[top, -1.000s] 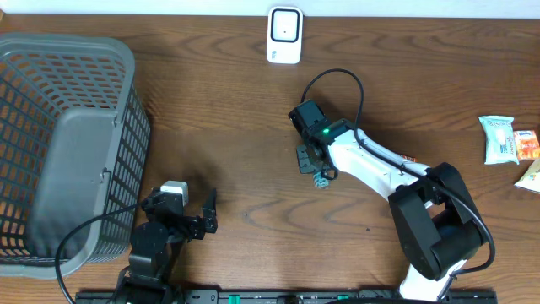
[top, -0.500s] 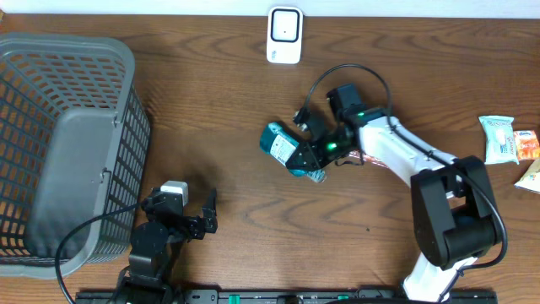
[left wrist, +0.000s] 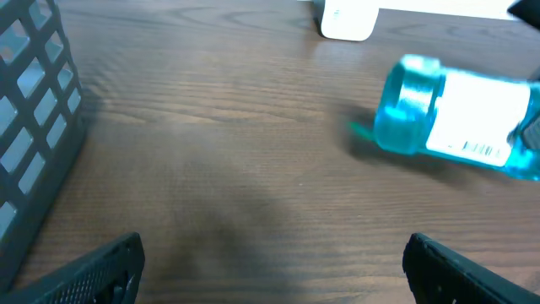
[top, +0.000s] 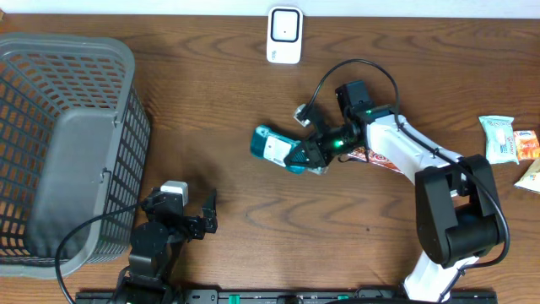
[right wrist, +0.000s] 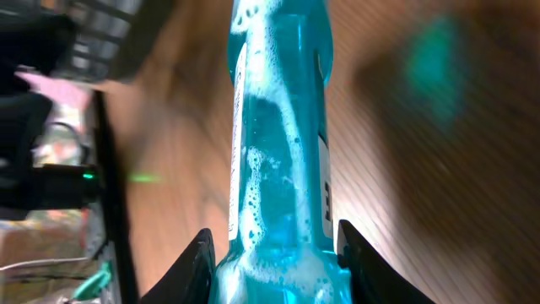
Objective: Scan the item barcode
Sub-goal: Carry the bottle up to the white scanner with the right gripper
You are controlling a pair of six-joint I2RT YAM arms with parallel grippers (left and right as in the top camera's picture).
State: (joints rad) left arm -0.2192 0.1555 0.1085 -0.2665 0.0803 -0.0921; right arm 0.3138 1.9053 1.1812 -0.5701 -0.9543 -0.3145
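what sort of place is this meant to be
Probably a mock shop checkout on a wooden table: a grey mesh basket at the left, a white scanner-like device at the far edge, and the right gripper holding a teal bottle with a barcode label.

The bottle [top: 278, 149] is clear teal, with foamy liquid inside and a white label [left wrist: 472, 110] bearing a barcode [left wrist: 479, 150]. It is tipped on its side, well apart from the scanner [top: 284, 35], on that device's near side. The scanner is white with a dark window.
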